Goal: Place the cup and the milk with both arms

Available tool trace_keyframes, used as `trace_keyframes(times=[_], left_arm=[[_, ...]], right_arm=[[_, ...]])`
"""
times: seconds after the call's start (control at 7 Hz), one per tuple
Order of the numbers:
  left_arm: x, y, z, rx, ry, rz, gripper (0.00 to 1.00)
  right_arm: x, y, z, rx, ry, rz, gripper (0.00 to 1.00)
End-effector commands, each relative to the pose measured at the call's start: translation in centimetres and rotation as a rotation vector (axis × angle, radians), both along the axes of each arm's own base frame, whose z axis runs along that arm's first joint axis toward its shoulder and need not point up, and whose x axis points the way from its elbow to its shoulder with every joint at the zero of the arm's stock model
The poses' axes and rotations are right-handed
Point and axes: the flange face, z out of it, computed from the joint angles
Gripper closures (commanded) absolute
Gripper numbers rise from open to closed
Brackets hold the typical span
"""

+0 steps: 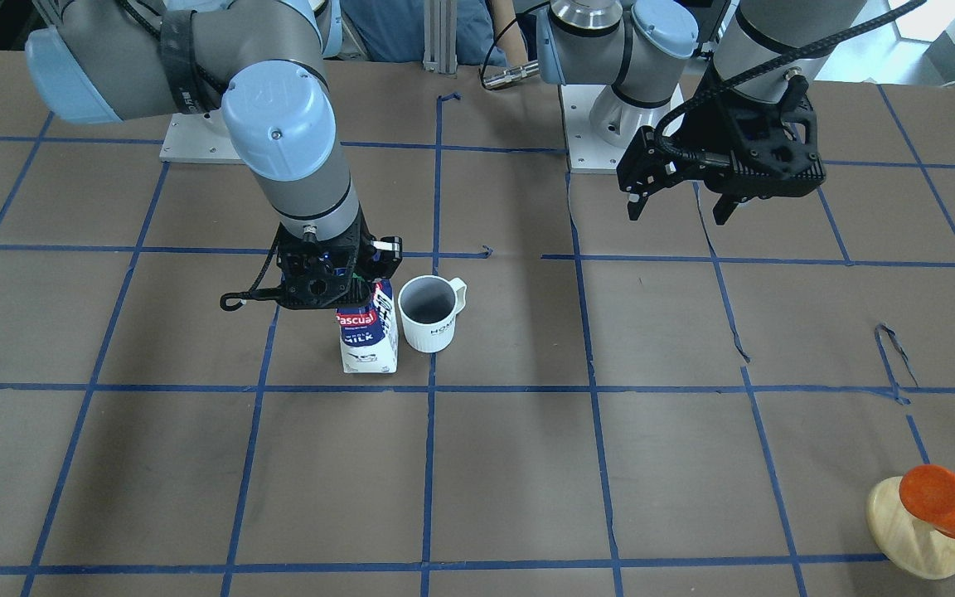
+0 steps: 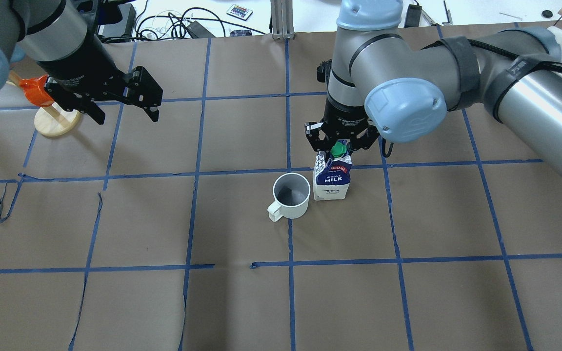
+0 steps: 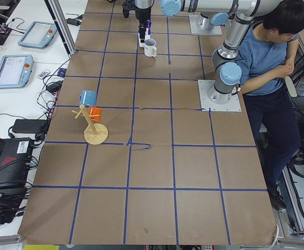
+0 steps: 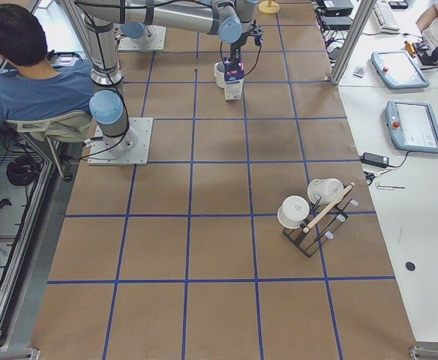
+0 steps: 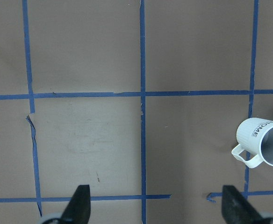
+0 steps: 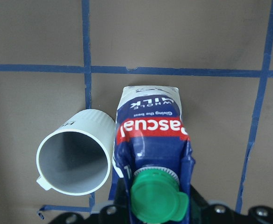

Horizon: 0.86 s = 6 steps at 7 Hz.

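Observation:
The milk stands upright on the brown paper near the table's middle, with its green cap on top. My right gripper comes down from above and is shut on the carton's gable top; the right wrist view shows it around the cap, above the milk. The cup stands upright right beside the milk, nearly touching it, and is empty; it also shows in the front view next to the milk. My left gripper is open, empty and raised, far from both. The left wrist view shows the cup at its right edge.
A wooden mug stand with an orange mug sits at the table's far left corner, just beyond my left gripper. A second rack with white mugs stands at the right end. A seated person is behind the arm bases. Blue tape lines grid the paper.

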Motion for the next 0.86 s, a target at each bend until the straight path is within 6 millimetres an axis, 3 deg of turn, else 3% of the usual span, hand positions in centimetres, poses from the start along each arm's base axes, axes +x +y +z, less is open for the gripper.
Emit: trace_keyframes(times=[0.0, 0.29, 0.57, 0.71], left_arm=[[0.1, 0.0, 0.0, 0.0, -0.001, 0.003, 0.0], [0.1, 0.0, 0.0, -0.001, -0.001, 0.005, 0.0], [0.1, 0.0, 0.0, -0.001, -0.001, 0.007, 0.0], [0.1, 0.0, 0.0, 0.0, -0.001, 0.007, 0.0]], right_arm=[[0.6, 0.2, -0.5, 0.007, 0.003, -0.001, 0.63], [0.6, 0.2, -0.4, 0.004, 0.007, -0.001, 0.0], [0.3, 0.0, 0.1, -0.009, 0.014, 0.002, 0.0], [-0.8, -0.7, 1.3, -0.032, 0.012, -0.009, 0.0]])
